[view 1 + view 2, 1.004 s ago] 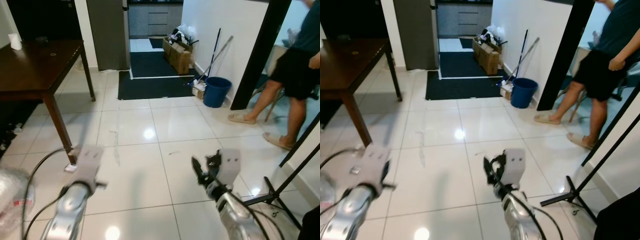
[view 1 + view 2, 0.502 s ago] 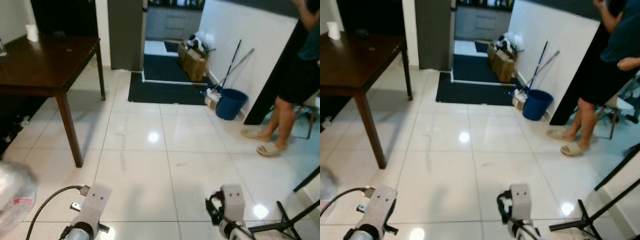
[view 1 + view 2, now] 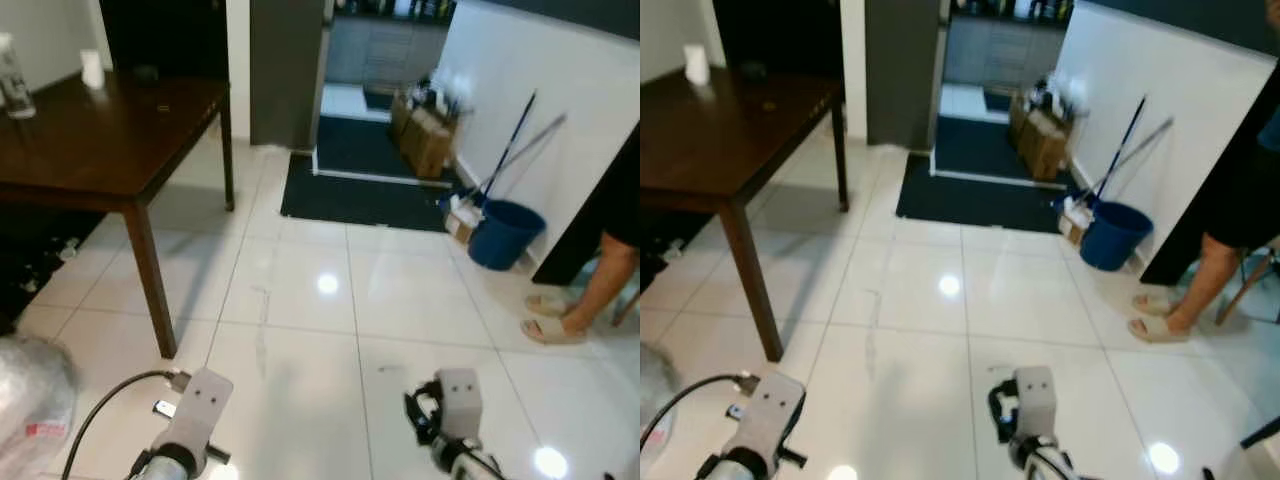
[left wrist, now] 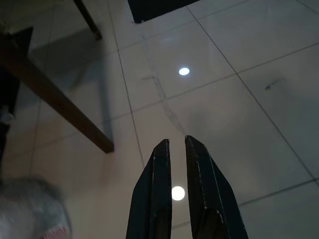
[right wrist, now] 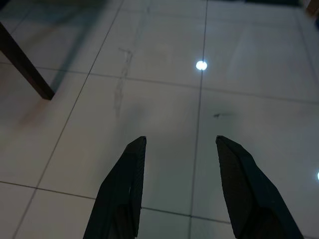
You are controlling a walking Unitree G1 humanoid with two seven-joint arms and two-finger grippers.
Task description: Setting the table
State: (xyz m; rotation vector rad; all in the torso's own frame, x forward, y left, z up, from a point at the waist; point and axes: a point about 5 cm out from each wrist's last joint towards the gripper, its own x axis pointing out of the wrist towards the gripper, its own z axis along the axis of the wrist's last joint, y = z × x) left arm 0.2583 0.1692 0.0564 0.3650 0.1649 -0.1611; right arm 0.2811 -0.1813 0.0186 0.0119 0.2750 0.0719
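Open floor [image 3: 330,330], table [image 3: 100,140] left

A home — dark wooden dining table [image 3: 110,140], tiled floor [image 3: 400,310], kitchen doorway beyond

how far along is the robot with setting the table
Barely started. Nothing looks set: the dark wooden table carries a white cup, a clear bottle and a small dark bowl. Nothing is in hand: the left pincer and right pincer are empty above floor tiles. Fetching and laying remain.

Glossy white tile floor [image 3: 300,300], dark wooden table [image 3: 90,140].
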